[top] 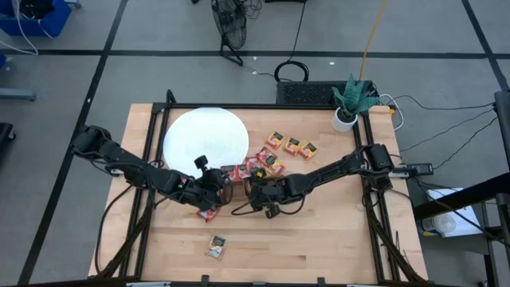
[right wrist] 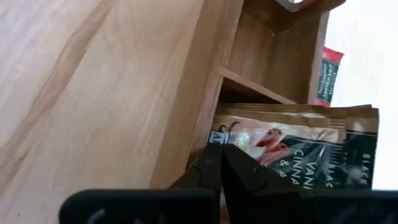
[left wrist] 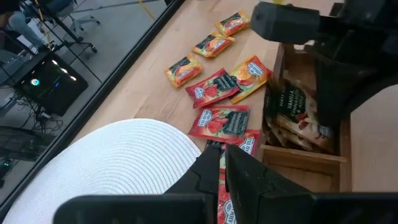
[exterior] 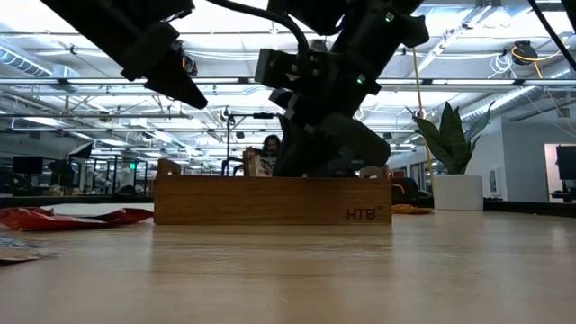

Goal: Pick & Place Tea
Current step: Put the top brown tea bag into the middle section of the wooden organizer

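The tea is lying in a few spots on the wooden table (top: 335,239). Three orange-yellow sachets (top: 292,145) are sitting flat in a short row near the back. Red sachets (left wrist: 219,121) are lying flat in a loose bunch between that row and the white disc (top: 204,138). One pale sachet (top: 216,246) is lying alone near the front, well apart from the rest.

The wooden tray (exterior: 273,200) is sitting in the middle of the table, its long side running left to right. In one of its boxes, brown vanilla sachets (left wrist: 297,119) are standing on edge and leaning on each other.

The right gripper (right wrist: 221,163) is reaching into that box. Its fingers are pressed together just at the edge of a brown sachet; I cannot tell if it is pinching it.

The left gripper (left wrist: 222,167) is hanging over a red sachet beside the disc, fingers nearly touching.
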`<act>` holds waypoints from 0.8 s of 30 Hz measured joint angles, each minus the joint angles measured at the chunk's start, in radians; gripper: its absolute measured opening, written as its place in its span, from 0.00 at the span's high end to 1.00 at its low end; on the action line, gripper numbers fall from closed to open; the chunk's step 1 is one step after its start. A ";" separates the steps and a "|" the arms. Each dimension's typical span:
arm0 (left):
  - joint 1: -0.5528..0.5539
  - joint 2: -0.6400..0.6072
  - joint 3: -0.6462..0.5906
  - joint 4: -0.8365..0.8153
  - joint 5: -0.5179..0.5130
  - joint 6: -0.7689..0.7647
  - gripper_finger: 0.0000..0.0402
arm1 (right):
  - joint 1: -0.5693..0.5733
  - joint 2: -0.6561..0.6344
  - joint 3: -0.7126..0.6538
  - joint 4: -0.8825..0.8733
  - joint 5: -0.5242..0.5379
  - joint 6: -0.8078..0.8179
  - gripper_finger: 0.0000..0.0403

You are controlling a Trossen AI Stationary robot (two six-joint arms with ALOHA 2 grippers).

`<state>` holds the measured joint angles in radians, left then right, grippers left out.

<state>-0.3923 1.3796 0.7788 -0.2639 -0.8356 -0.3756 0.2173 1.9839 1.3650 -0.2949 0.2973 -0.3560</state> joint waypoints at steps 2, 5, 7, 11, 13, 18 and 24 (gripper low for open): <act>0.004 0.000 0.000 0.000 0.000 0.000 0.92 | -0.001 -0.001 -0.005 0.007 -0.045 0.000 1.00; 0.007 0.000 0.000 0.001 0.000 0.000 0.92 | -0.007 -0.001 -0.019 0.031 -0.062 0.002 1.00; 0.007 0.000 0.000 0.003 0.000 0.000 0.92 | -0.009 -0.001 -0.030 0.051 -0.063 0.003 1.00; 0.007 0.000 0.000 0.004 0.000 -0.003 0.92 | -0.012 -0.001 -0.055 0.102 -0.040 0.014 1.00; 0.007 0.000 0.000 0.004 0.000 -0.004 0.92 | -0.010 -0.001 -0.065 0.127 0.016 0.020 1.00; 0.007 0.000 0.000 0.004 0.000 -0.004 0.92 | 0.017 0.001 -0.080 0.161 0.154 -0.001 1.00; 0.007 0.000 0.000 0.004 0.057 -0.005 0.92 | 0.044 0.001 -0.080 0.184 0.175 0.000 1.00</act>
<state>-0.3855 1.3796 0.7788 -0.2600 -0.7784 -0.3805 0.2614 1.9850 1.2846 -0.1108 0.4719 -0.3565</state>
